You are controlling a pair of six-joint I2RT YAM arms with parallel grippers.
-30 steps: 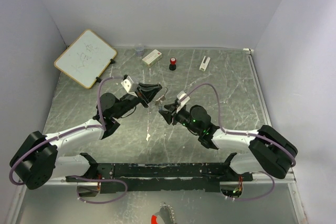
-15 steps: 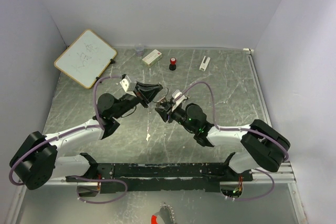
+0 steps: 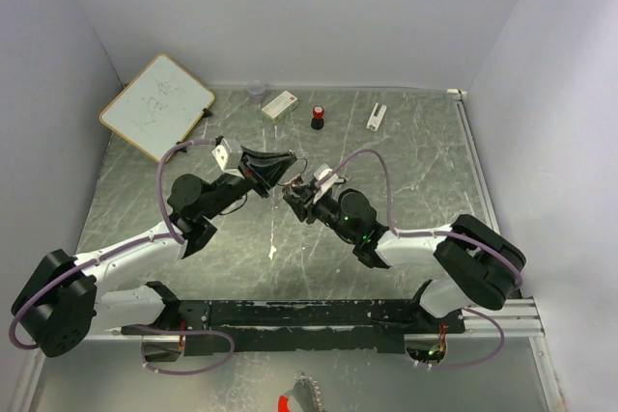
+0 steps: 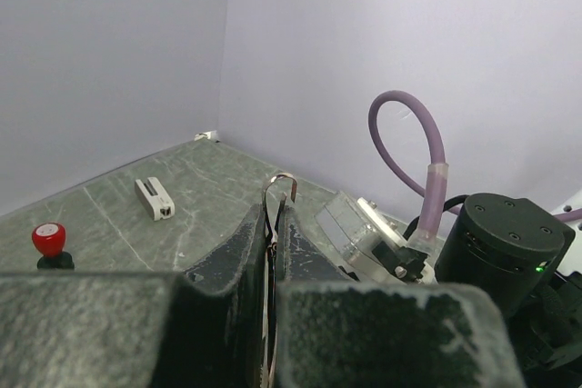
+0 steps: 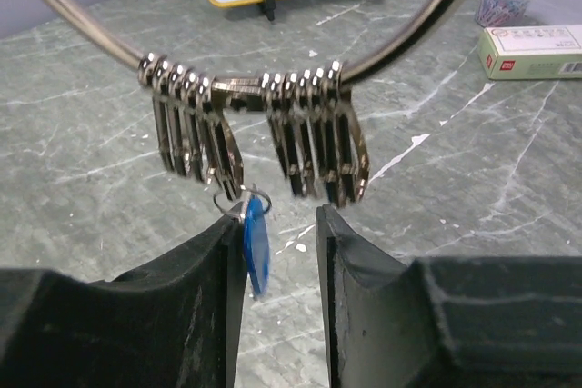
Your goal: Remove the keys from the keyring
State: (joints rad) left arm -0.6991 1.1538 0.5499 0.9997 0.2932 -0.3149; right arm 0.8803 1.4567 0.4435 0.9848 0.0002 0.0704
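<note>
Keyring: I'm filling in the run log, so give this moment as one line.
left hand: shut on keyring | right hand: open, blue key in its gap | keys: hanging on keyring in two bunches

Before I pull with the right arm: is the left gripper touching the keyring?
Touching. The left wrist view shows the left gripper closed on the keyring, its wire loop poking up from between the jaws.

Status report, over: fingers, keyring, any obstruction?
Left fingers shut on keyring. Right fingers open around blue key. Keys hang on ring. No obstruction seen.
</note>
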